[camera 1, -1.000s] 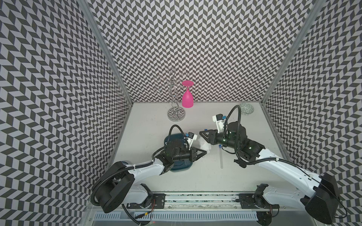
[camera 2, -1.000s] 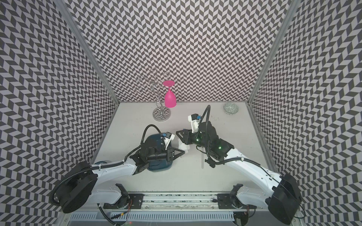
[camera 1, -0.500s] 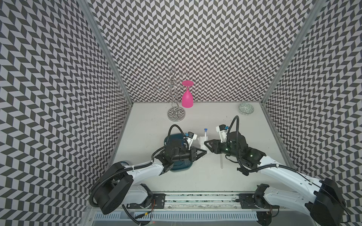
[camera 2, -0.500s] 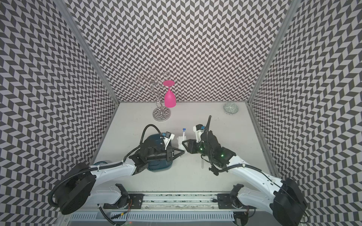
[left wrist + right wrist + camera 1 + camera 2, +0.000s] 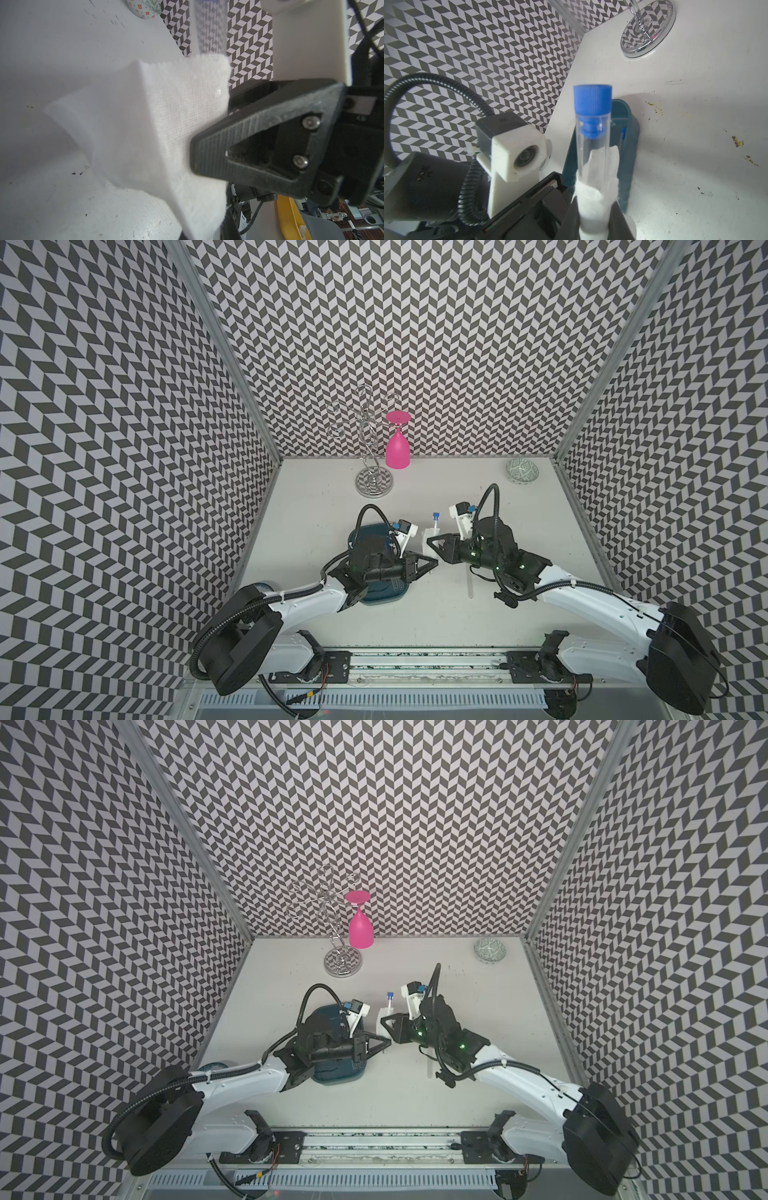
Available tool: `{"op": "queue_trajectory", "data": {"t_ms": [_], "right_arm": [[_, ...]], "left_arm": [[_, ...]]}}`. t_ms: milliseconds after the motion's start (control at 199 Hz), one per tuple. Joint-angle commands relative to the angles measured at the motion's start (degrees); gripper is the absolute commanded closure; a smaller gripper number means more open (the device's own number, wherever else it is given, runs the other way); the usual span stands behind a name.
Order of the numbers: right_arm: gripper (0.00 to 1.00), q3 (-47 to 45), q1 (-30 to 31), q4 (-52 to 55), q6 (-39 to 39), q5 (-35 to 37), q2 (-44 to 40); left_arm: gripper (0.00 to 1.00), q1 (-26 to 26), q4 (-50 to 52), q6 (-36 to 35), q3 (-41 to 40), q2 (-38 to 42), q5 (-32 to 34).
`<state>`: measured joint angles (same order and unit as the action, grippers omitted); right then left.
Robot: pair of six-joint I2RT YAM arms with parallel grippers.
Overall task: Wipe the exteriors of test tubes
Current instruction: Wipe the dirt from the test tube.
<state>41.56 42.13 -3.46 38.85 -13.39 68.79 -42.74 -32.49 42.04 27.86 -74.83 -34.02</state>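
Currently, the held test tube [image 5: 592,135] stands cap-up above the middle of the table [image 5: 332,506], with its blue cap [image 5: 592,99] clear of the wrap. The tissue [image 5: 145,124] is folded round its mid-length. My right gripper [image 5: 430,540] points in from 3 o'clock. Its jaws are closed on that tissue, one finger on each side of the wrapped tube. My left gripper [image 5: 434,565] points in from 9 o'clock. Its jaws are fully closed on the tube's lower end, just below the tissue.

Other tubes: a second test tube [image 5: 470,593] lies flat on the table at 5 o'clock from the held one, partly hidden by my right arm [image 5: 582,597]. The teal tray [image 5: 388,598] sits at 9 o'clock, under my left arm [image 5: 307,601]. The right wrist view shows one more blue-capped tube [image 5: 623,132] inside it.

Surface: white, matt and scuffed, with dark specks and a few yellow flecks [image 5: 737,143].

Surroundings: a chrome stand [image 5: 373,485] is at 11 o'clock near the back wall, and a pink glass [image 5: 397,450] hangs upside down from it. A patterned bowl [image 5: 522,471] occupies the back corner at 2 o'clock. Three chevron walls [image 5: 415,344] in black and white enclose the table. At 6 o'clock a metal rail [image 5: 415,666] carries both arm bases.
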Motion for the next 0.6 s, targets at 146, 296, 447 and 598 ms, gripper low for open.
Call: {"op": "queue_trajectory", "data": {"t_ms": [146, 296, 447, 598], "right_arm": [[0.78, 6.99, -3.94, -5.09, -4.16, 1.66, 3.85], [0.78, 9.1, -4.51, -4.56, -5.22, -0.7, 6.23], [0.79, 7.08, -4.13, -4.8, -4.64, -5.99, 7.29], [0.79, 0.54, -1.87, -7.21, -1.75, -3.93, 3.95]], "left_arm": [[0.86, 0.03, -1.19, -0.07, -0.8, 1.85, -0.52], [0.86, 0.17, -1.33, 0.06, -0.91, 2.05, -0.36], [0.86, 0.16, -1.59, 0.07, -0.88, 2.16, -0.17], [0.86, 0.34, -1.79, 0.23, -1.09, 1.95, -0.17]]}}
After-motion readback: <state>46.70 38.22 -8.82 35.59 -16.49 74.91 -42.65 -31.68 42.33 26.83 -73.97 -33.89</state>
